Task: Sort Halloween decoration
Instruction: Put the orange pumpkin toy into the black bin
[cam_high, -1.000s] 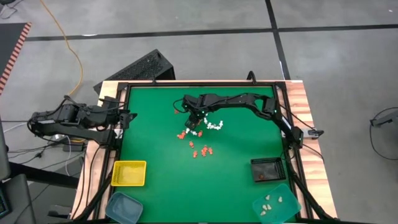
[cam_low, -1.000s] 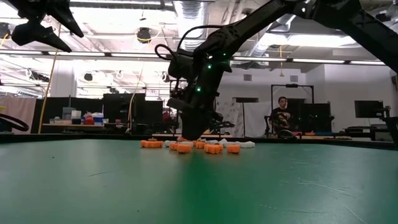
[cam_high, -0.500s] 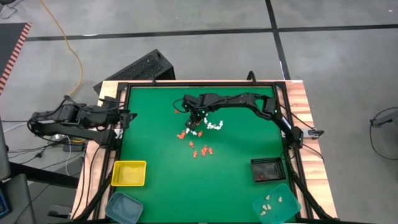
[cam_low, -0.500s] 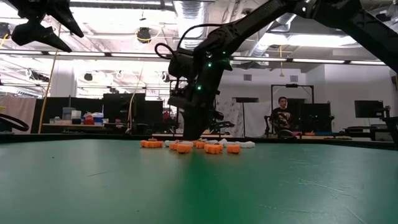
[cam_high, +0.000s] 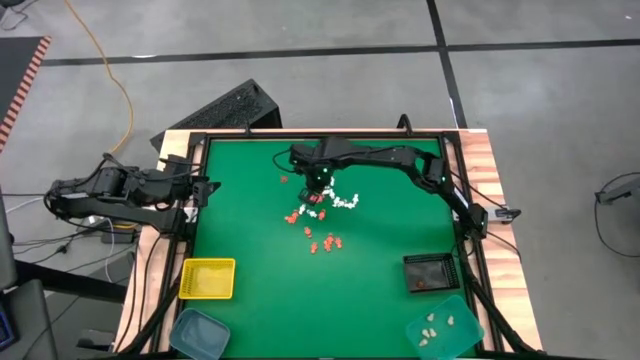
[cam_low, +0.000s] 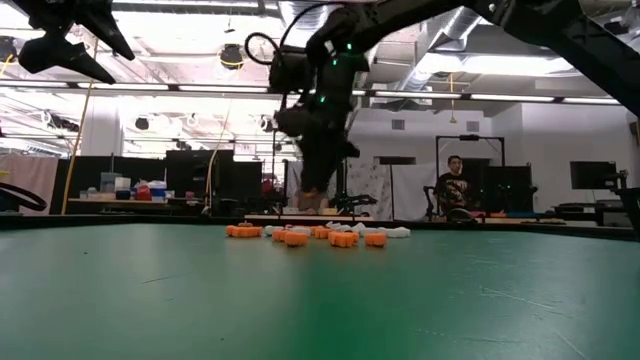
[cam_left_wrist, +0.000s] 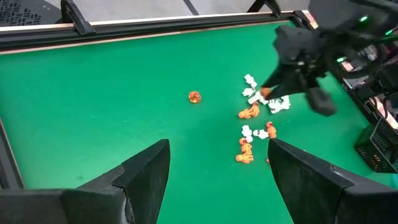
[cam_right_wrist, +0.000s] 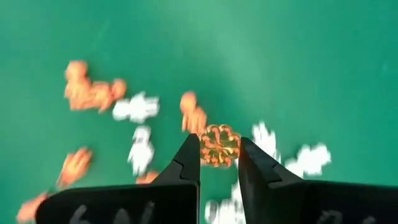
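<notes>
- My right pincer (cam_right_wrist: 219, 163) is closed down narrow on one orange trinket (cam_right_wrist: 219, 145), a small round pumpkin-like piece pinched right at the fingertips (cam_right_wrist: 190, 158).
- In the low view that pincer (cam_low: 312, 190) hangs clear above the tabletop (cam_high: 250, 250), with the load lifted off the green so it won't drag through the others.
- The rest of the decorations (cam_high: 318, 215) lie loose near the middle of the tabletop, orange pieces (cam_left_wrist: 244, 154) and white pieces (cam_left_wrist: 278, 104) mixed together just below where I hold the pumpkin.
- One orange piece (cam_left_wrist: 194, 96) lies apart from the cluster, nearer the far edge.
- I judge this load belongs in the black tray (cam_high: 431, 272) at the near right, which seems to hold orange bits already; the teal tray (cam_high: 445, 327) beside it holds white ones, so the colours are being kept apart.
- The yellow tray (cam_high: 208, 278) and another teal tray (cam_high: 198, 333) sit at the near left.
- My left pincer (cam_left_wrist: 214, 168) waits off the tabletop's left edge with its fingers spread wide and nothing between them.
- The grip is only at the very tips, so the carry to the tray could shake the trinket loose.
</notes>
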